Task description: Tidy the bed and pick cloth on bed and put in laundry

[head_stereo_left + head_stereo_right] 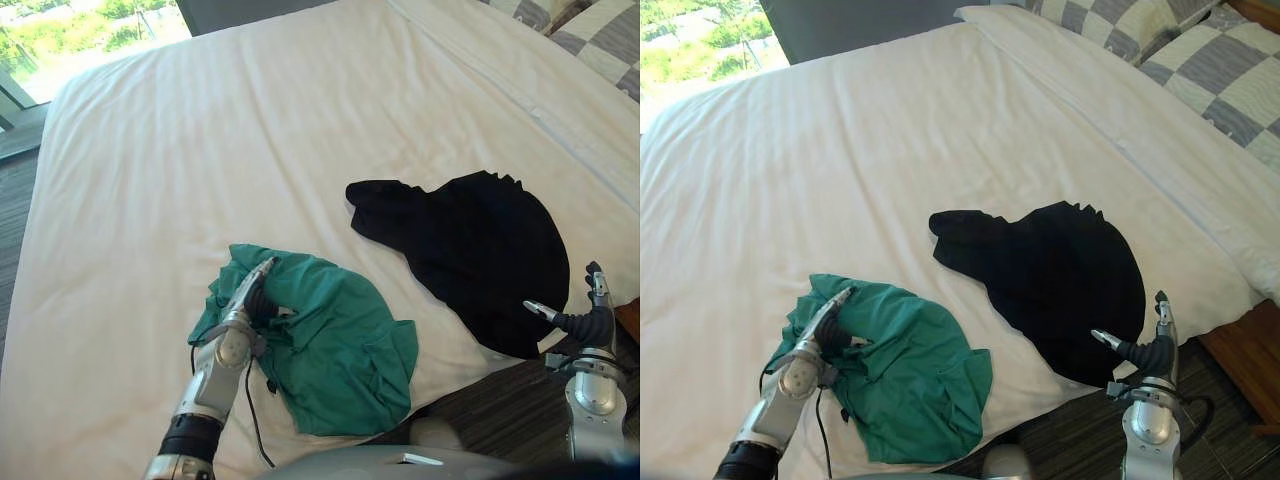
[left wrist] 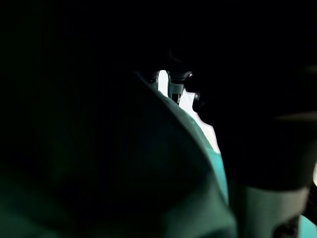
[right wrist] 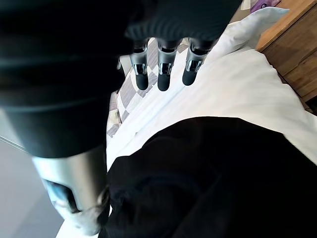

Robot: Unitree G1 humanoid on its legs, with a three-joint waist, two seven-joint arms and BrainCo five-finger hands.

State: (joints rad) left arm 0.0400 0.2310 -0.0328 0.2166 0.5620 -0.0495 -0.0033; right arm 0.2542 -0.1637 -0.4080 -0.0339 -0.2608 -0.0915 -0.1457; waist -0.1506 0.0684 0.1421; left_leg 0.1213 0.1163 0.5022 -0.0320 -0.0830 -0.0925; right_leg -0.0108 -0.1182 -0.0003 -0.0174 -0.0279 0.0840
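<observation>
Presently left hand (image 1: pixel 255 296) sits in the green cloth (image 1: pixel 340 350) near the bed (image 1: pixel 200 150) edge, hold unreadable, while right hand (image 1: pixel 1150 352), spread and empty, hovers at the near end of the black cloth (image 1: pixel 1060 280) stretching diagonally away-left.
</observation>
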